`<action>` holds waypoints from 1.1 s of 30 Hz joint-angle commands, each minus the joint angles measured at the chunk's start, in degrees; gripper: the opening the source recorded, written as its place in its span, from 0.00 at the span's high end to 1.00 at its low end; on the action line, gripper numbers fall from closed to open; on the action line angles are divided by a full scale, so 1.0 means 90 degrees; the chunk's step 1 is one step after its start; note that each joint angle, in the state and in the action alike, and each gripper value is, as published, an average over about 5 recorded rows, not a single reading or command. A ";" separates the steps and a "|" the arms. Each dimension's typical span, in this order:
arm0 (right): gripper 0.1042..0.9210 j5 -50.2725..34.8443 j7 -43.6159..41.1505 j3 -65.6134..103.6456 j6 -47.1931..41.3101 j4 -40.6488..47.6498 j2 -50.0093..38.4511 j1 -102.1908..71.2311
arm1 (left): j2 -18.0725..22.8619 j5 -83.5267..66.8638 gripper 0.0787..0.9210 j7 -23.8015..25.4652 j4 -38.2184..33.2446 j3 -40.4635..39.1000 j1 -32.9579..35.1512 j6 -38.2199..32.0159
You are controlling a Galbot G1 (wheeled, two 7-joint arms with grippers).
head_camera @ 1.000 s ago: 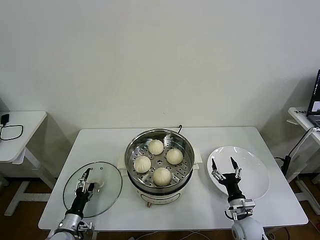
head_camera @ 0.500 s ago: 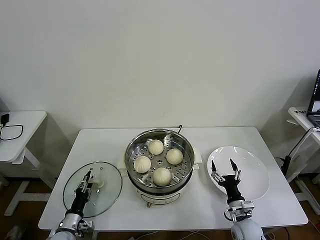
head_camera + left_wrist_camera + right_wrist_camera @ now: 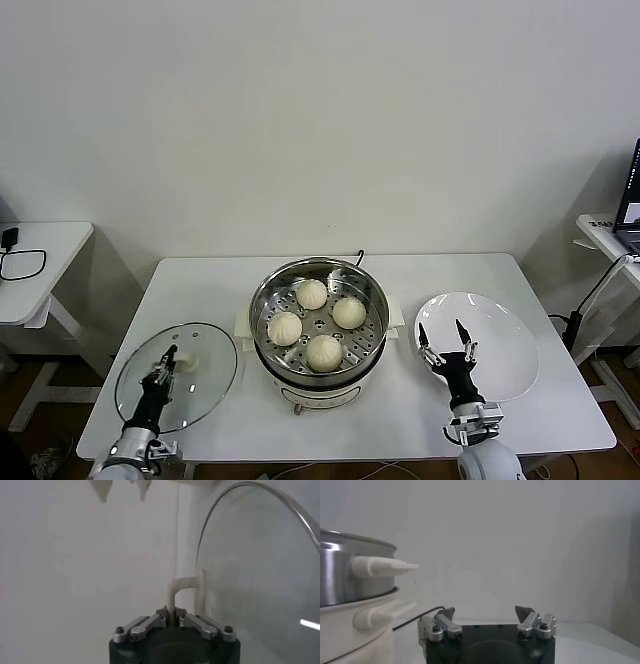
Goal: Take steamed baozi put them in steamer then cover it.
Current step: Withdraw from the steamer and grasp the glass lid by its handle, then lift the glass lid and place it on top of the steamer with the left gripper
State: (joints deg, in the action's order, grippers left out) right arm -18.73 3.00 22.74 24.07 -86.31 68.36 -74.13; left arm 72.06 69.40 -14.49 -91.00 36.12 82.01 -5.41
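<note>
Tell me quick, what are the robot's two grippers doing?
Left gripper: closed on the handle of the cover.
Right gripper: open, holding nothing, above the white plate.

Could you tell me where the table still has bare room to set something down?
Bare tabletop lies behind the white plate and behind the cover. The front strip is crowded by the steamer and both grippers.

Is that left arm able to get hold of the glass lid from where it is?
Seemingly yes: the left end effector is already shut on the white handle of the cover, which lies on the table beside the steamer.
</note>
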 commanded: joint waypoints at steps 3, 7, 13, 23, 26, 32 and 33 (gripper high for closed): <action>0.12 0.0011 0.0048 0.0005 -0.0019 -0.0034 -0.0003 0.0044 | -0.0290 -0.0274 0.87 0.0245 -0.1767 0.0704 0.0104 0.0240; 0.12 0.0008 0.0093 0.0026 -0.0039 -0.0079 -0.0008 0.0065 | -0.0441 -0.0368 0.87 0.0511 -0.2590 0.0778 0.0043 0.0505; 0.12 0.0009 0.0135 0.0051 -0.0057 -0.0133 -0.0010 0.0086 | -0.0459 -0.0356 0.87 0.0931 -0.3732 0.0248 -0.0150 0.0944; 0.12 0.0100 0.0256 0.0146 -0.0175 -0.0158 -0.0016 0.0072 | -0.0328 -0.0241 0.87 0.1670 -0.4520 -0.2235 -0.0725 0.2307; 0.12 0.0141 0.0300 0.0179 -0.0209 -0.0128 0.0012 0.0102 | -0.0211 0.0035 0.87 0.1943 -0.4408 -0.3012 -0.0962 0.2647; 0.12 0.0194 0.0350 0.0235 -0.0229 0.0003 0.0083 0.0205 | 0.0122 0.0708 0.87 0.2549 -0.3912 -0.3982 -0.1515 0.3141; 0.12 0.0198 0.0359 0.0243 -0.0234 0.0025 0.0092 0.0221 | 0.0172 0.0797 0.87 0.2674 -0.3849 -0.4088 -0.1594 0.3241</action>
State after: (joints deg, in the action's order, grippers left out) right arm -17.35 5.72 24.58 22.26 -86.93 68.87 -72.76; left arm 70.65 69.74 0.69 -125.58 17.72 74.56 13.76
